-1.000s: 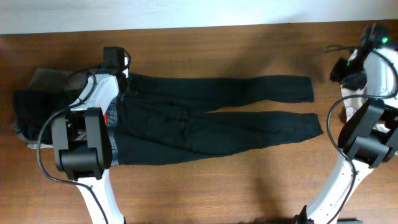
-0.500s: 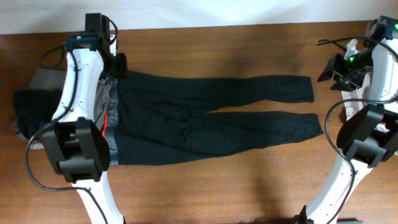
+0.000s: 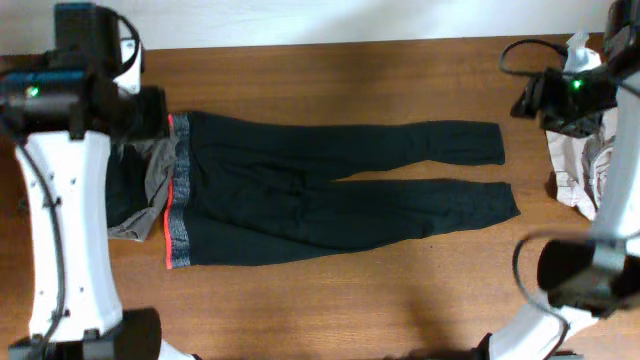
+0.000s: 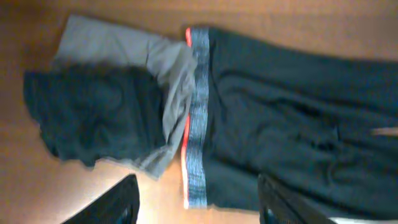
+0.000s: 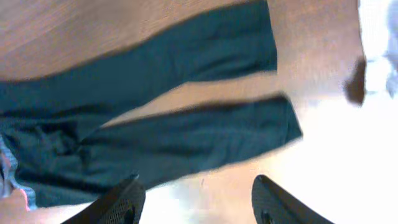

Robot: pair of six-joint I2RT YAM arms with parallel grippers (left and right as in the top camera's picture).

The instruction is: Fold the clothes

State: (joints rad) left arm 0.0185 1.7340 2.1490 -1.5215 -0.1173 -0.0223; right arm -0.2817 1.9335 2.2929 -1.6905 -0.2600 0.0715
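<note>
The black leggings (image 3: 320, 190) lie flat across the wooden table, with the grey, red-edged waistband (image 3: 178, 205) at the left and both legs reaching right. My left gripper (image 4: 198, 208) hangs high above the waistband (image 4: 198, 124), open and holding nothing. My right gripper (image 5: 199, 205) hovers high over the leg ends (image 5: 249, 130), also open and holding nothing. In the overhead view both arms are raised close to the camera, the left arm (image 3: 60, 180) at the left edge and the right arm (image 3: 600, 90) at the right edge.
A loose pile lies left of the waistband: a grey garment (image 4: 124, 50) with a black one (image 4: 93, 118) on top, partly under my left arm in the overhead view. A white crumpled garment (image 3: 578, 170) sits at the right table edge. The table's far edge meets a white wall.
Both arms have lifted up and away from the leggings, and both grippers have opened wider. The left gripper left the top of the waistband. The leggings stay flat.
</note>
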